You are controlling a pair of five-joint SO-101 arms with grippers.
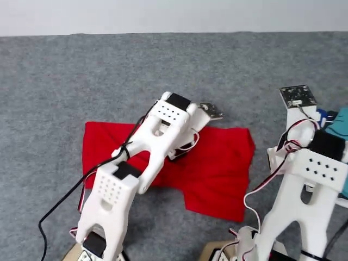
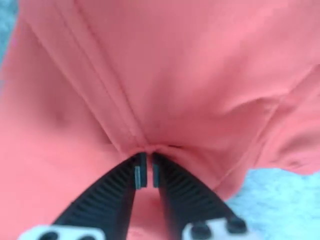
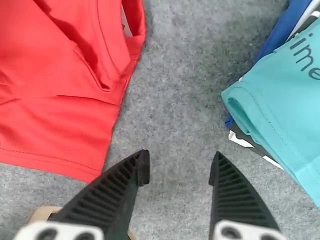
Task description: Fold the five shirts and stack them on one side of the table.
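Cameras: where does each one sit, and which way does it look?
High view: above the table, looking down on the red shirt, left arm and right arm.
Left wrist view: on the left arm, looking along its shut left gripper pinching the shirt.
Right wrist view: on the right arm, looking past its open right gripper at table and teal shirt.
All three share the red shirt.

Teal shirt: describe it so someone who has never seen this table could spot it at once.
On the grey table, look past the red shirt spread in the middle, toward the side where the right arm stands. There the teal shirt lies folded on top of a pile, with a blue shirt showing underneath. It is the only teal piece and carries dark lettering.
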